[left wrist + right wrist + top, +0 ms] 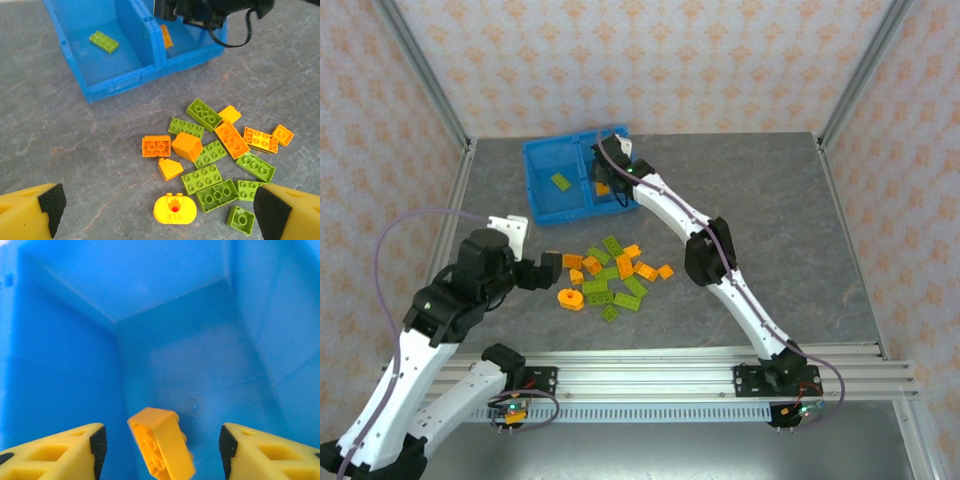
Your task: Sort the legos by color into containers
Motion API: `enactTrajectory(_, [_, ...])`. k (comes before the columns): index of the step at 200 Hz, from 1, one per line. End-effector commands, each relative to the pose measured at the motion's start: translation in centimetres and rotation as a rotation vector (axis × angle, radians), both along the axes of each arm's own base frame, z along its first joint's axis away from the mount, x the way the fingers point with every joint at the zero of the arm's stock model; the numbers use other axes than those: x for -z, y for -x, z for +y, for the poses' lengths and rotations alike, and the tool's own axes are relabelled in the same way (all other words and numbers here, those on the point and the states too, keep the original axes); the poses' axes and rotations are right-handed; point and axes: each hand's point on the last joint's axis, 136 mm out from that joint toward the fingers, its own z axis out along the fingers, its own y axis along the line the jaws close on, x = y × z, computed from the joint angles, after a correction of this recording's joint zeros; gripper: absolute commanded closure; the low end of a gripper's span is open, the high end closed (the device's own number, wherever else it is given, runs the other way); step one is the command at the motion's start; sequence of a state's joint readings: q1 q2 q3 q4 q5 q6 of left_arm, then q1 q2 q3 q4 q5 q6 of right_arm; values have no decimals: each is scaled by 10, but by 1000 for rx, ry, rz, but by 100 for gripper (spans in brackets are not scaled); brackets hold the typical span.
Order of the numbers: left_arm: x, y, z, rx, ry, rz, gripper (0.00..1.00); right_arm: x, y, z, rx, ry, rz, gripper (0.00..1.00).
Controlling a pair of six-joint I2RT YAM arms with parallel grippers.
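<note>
One orange brick [161,450] loose in the blue bin [165,305], right hand [162,444] unclenched around it, left hand [161,207] wide open too.

bin [120,84]: far left on the table [770,220], two compartments side by side
left compartment: one brick [104,41] lying inside
right compartment: right gripper [162,445] inside, tilted brick [160,447] between its fingers
loose bricks [220,155]: on table, near side of bin
round piece [175,209]: pile's near-left edge
left gripper [552,268]: just left of pile

Top camera high behind arm bases [775,380], looking down on table [790,230], left wrist camera raised, facing loose bricks [220,160] and blue bin [120,82], right wrist camera deep inside that shared bin.
</note>
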State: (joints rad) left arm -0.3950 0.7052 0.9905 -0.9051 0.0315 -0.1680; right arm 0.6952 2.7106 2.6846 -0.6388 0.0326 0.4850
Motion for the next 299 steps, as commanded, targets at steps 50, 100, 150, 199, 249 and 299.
enactTrajectory(50, [34,-49,-9,-241,137,210,0,-191,44,-23,-39,-166,-142,31])
enactTrajectory(100, [118,-77,-7,-453,306,493,0,-202,150,-72,-210,-84,73,24])
enactTrajectory(150, [193,-85,-19,-583,418,757,0,-183,215,-124,-191,-60,166,15])
enactTrajectory(199, [220,-97,-18,-626,425,753,1,-183,224,-131,-169,-90,171,14])
enactTrajectory(249, [240,-107,-15,-668,428,750,26,-186,226,-130,-175,-95,171,14])
enactTrajectory(299, [248,-104,-14,-687,441,770,55,-174,238,-124,-224,-114,234,14])
